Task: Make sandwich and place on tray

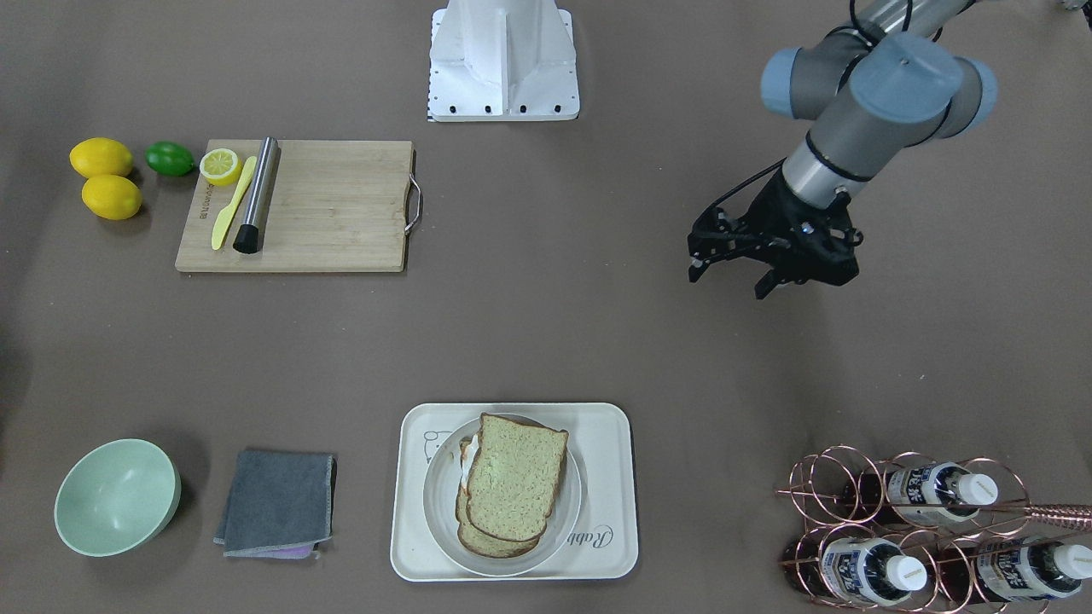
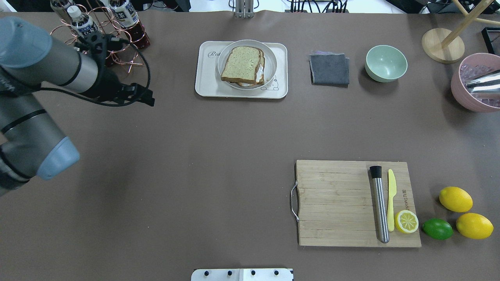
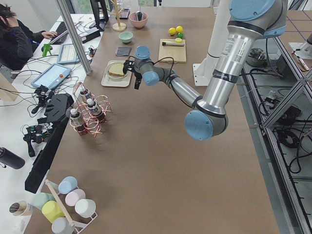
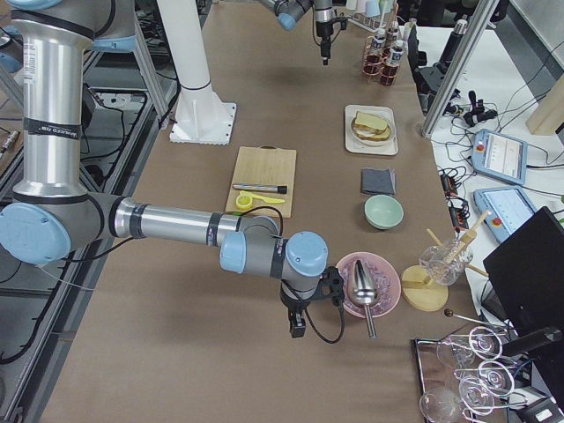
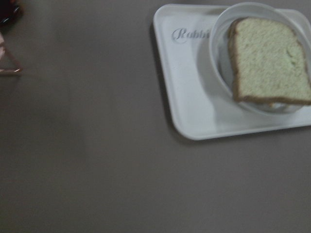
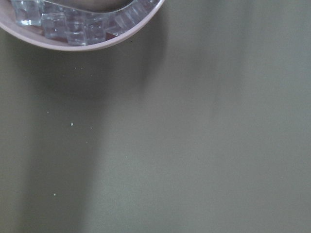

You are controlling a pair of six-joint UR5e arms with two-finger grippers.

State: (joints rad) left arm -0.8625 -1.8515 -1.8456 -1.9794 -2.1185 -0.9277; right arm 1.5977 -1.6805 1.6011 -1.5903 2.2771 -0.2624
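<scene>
The sandwich is two tan bread slices with a white egg edge showing between them. It lies on a round white plate, which stands on the cream "Rabbit" tray. Sandwich and tray also show in the overhead view, and in the left wrist view at upper right. My left gripper hangs open and empty above bare table, well apart from the tray. My right gripper shows only in the exterior right view, beside a pink bowl; it is open and empty.
A wooden cutting board holds a steel muddler, a yellow knife and a lemon half; two lemons and a lime lie beside it. A green bowl, a grey cloth, a copper bottle rack and a pink ice bowl stand around.
</scene>
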